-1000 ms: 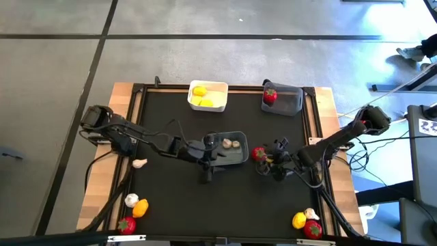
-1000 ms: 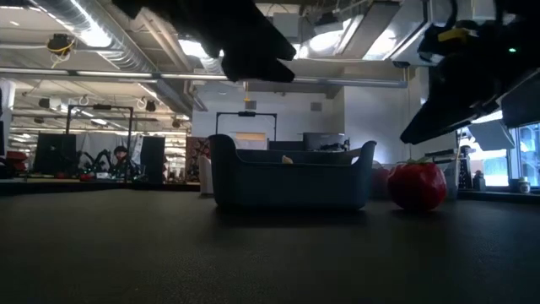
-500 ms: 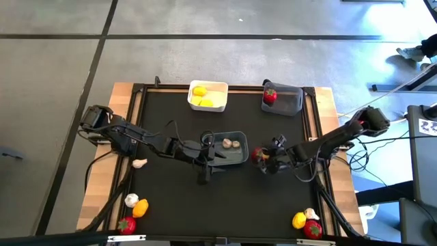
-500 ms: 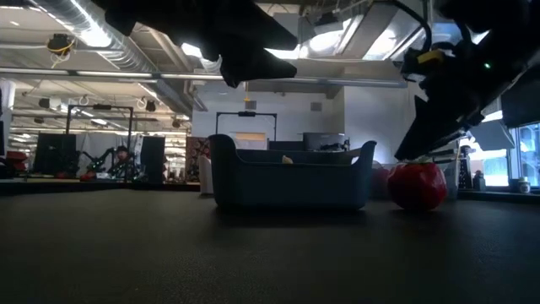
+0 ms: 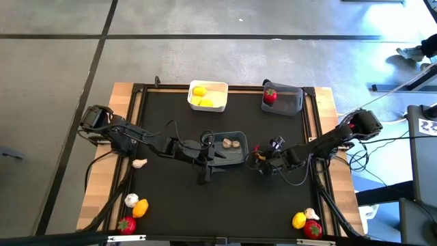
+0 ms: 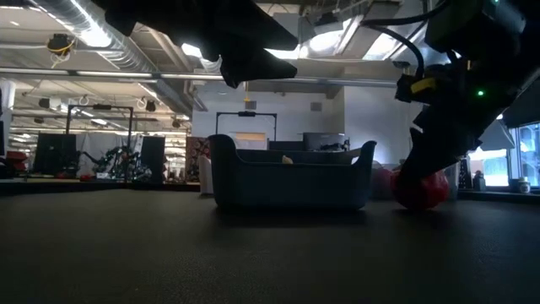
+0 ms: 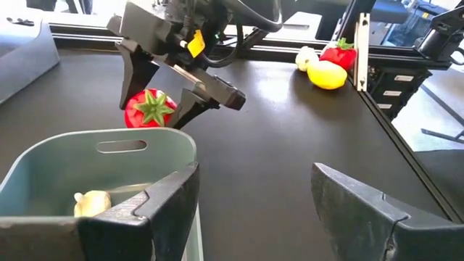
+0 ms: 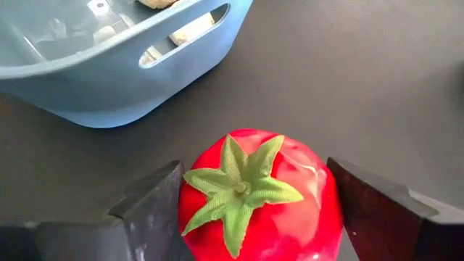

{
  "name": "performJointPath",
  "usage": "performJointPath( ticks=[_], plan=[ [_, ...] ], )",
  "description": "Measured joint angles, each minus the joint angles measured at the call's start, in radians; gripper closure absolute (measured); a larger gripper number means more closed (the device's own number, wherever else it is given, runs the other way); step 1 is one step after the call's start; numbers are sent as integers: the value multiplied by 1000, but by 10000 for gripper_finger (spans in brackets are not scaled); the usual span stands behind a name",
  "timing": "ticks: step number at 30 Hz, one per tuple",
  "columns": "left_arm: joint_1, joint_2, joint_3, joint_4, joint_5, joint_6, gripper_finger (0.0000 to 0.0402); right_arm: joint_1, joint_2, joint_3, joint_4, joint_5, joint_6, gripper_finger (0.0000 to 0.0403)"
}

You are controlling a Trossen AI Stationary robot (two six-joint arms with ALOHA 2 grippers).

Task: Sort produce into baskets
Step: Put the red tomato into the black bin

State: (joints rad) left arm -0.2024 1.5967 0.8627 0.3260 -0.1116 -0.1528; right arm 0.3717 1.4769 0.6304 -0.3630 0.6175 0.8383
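Right gripper (image 8: 254, 210) fingers astride red tomato (image 8: 257, 196), hidden from overhead

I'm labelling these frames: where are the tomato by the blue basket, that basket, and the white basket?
tomato (image 8: 254, 196): right wrist view, its green top.
blue basket (image 5: 240, 156): high view, its rim.
white basket (image 5: 223, 96): high view, its rim.

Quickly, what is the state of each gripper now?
Left gripper: open, empty, over the blue-grey basket's left end.
Right gripper: open, fingers either side of the red tomato on the mat, not yet closed on it.
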Motion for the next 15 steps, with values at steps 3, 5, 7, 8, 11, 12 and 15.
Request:
performJointPath(
  ticks=[3,5,7,8,11,12,15],
  plan=[
    [0,0,0,0,0,-2,143,0,0,0,0,-1,-5,111],
    [0,0,0,0,0,-3,143,1,0,0,-1,1,-5,130],
    [0,0,0,0,0,-3,143,1,-5,-1,-3,3,-5,140],
    [0,0,0,0,0,-3,143,1,-9,-2,-4,-1,-5,141],
    [0,0,0,0,0,-3,144,1,-32,-4,-16,-20,-5,134],
    [0,0,0,0,0,-2,144,2,-44,-5,-23,-31,-5,130],
    [0,0,0,0,0,-2,144,1,-97,-6,-64,-34,-5,126]
  ],
)
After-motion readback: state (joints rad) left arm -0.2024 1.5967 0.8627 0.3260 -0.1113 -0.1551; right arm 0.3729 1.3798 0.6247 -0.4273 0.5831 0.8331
